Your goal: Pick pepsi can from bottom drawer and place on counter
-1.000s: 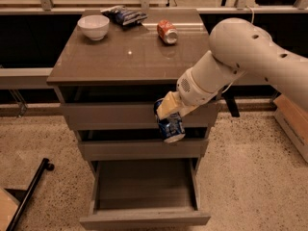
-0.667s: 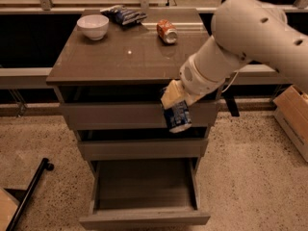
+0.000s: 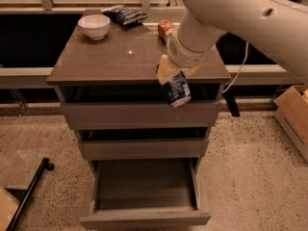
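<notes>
Gripper (image 3: 168, 79), with pale yellow fingers (image 3: 163, 69), is closed around the pepsi can (image 3: 177, 91) and holds it from above. The can is tilted and hangs in the air just in front of the front edge of the counter (image 3: 115, 59), just above the level of that top. Directly below the gripper sit the two shallower drawers (image 3: 144, 115), and under them the bottom drawer (image 3: 144, 219) stands pulled out. Behind the gripper, an orange-red can (image 3: 165, 28) lies on the counter. Farther back and to the left of the gripper are a white bowl (image 3: 94, 26) and a dark snack bag (image 3: 126, 15). A cardboard box (image 3: 292, 113) rests on the floor, well apart to the right.
</notes>
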Tool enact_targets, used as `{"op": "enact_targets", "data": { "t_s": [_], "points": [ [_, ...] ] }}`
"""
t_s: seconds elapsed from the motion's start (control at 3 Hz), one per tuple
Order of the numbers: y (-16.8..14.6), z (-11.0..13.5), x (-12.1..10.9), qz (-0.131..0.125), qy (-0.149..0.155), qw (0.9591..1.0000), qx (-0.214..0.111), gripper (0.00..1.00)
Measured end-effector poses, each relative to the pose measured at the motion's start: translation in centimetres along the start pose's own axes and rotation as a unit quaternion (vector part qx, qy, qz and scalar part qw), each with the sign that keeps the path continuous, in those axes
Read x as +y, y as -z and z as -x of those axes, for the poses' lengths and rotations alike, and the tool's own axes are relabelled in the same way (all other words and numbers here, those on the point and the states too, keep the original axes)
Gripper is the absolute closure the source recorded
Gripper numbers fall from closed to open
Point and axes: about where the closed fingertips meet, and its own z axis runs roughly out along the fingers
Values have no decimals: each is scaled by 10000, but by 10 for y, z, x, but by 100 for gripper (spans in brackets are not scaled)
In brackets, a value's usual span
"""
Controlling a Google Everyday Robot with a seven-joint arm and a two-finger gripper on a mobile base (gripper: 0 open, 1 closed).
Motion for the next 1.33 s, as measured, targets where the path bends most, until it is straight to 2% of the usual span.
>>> {"op": "enact_targets", "data": {
  "t_s": [0.33, 0.67, 1.0, 1.33],
  "points": [
    [-5, 43, -16, -422, 333, 9985, 41, 100],
    [-13, 81, -29, -655, 593, 9961, 76, 100],
    [-22, 114, -34, -658, 920, 9936, -62, 100],
    [-39, 139, -36, -499, 1181, 9914, -259, 100]
  ]
}}
